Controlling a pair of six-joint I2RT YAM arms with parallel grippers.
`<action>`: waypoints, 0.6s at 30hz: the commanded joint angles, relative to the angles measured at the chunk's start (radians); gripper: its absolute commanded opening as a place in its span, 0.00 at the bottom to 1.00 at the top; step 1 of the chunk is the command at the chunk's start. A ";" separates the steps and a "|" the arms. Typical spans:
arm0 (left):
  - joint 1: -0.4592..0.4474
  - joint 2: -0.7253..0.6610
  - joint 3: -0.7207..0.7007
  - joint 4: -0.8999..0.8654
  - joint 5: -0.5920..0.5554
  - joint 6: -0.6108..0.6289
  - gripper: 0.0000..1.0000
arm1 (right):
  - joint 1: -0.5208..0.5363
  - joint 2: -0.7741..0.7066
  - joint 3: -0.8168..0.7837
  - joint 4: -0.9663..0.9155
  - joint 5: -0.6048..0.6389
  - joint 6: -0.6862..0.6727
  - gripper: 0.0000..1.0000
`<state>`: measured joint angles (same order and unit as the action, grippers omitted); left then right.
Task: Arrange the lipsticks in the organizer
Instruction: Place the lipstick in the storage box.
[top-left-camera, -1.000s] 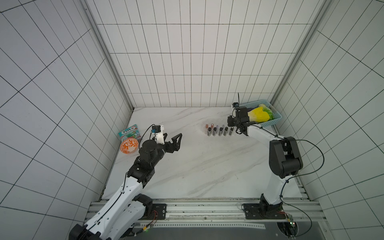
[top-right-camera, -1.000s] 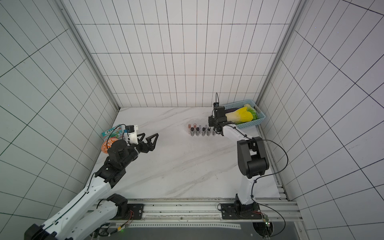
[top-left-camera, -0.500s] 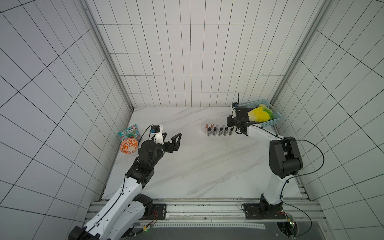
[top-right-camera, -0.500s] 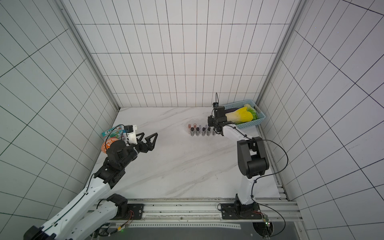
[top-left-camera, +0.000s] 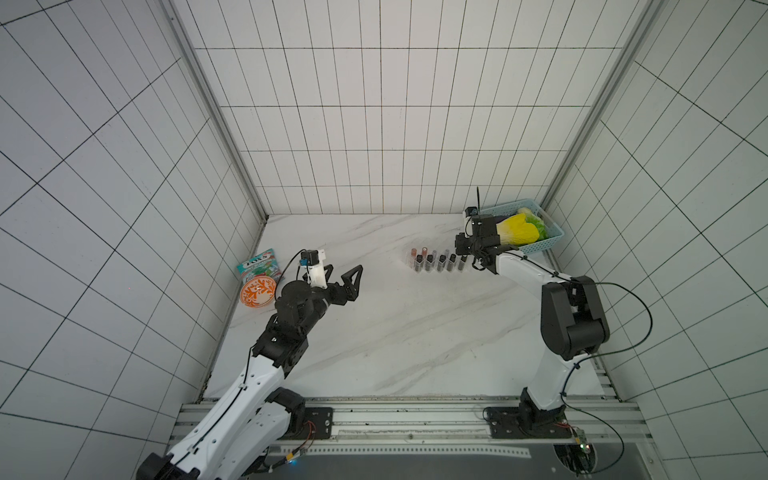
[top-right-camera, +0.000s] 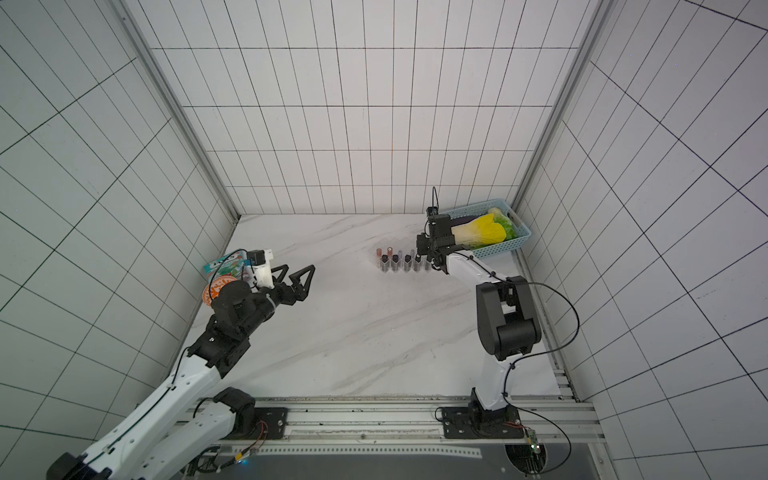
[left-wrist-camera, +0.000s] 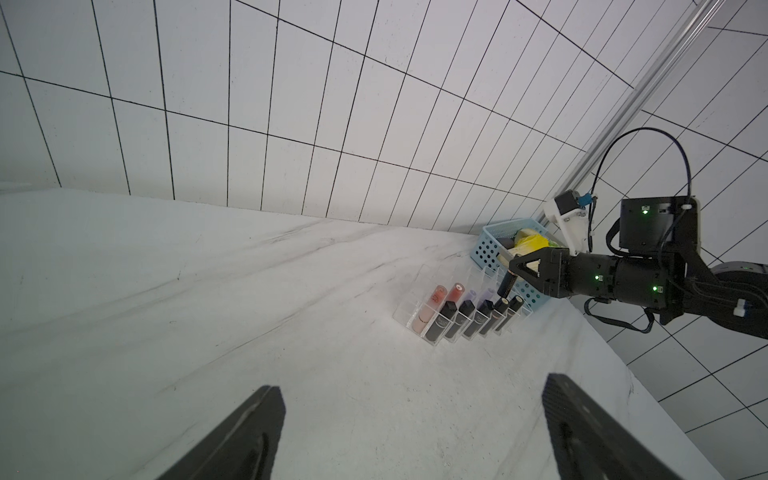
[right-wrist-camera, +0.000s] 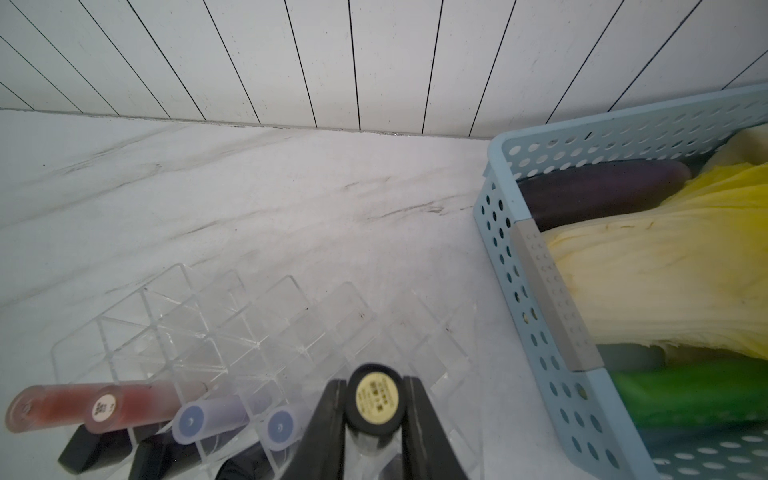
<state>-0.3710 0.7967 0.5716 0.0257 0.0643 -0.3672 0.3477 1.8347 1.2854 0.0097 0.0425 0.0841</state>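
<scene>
We found the right gripper (right-wrist-camera: 374, 386) clenching a glossy black lipstick tube (right-wrist-camera: 375, 401), left gripper (left-wrist-camera: 411, 384) released; we advised lowering it plumb into the clear plastic organizer (right-wrist-camera: 266, 316).

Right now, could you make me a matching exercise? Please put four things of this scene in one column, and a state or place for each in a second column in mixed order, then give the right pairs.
Column one
1. left tool
2. right tool
3. blue basket
4. orange bowl

Column two
A. holds a yellow leafy vegetable
B. shut on a black lipstick
C. near the side wall, next to a snack packet
D. open, holding nothing

Pairs: 1-D, 2-B, 3-A, 4-C
</scene>
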 joint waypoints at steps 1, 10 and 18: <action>0.004 -0.010 -0.008 0.013 -0.002 -0.006 0.95 | 0.002 -0.004 -0.024 -0.019 0.015 -0.010 0.07; 0.004 -0.015 -0.010 0.013 -0.004 -0.008 0.95 | 0.003 0.014 -0.024 -0.025 -0.024 -0.005 0.09; 0.004 -0.021 -0.013 0.013 -0.002 -0.012 0.95 | 0.003 0.021 -0.029 -0.027 -0.026 -0.005 0.11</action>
<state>-0.3710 0.7910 0.5716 0.0261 0.0643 -0.3756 0.3477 1.8351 1.2854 0.0097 0.0296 0.0818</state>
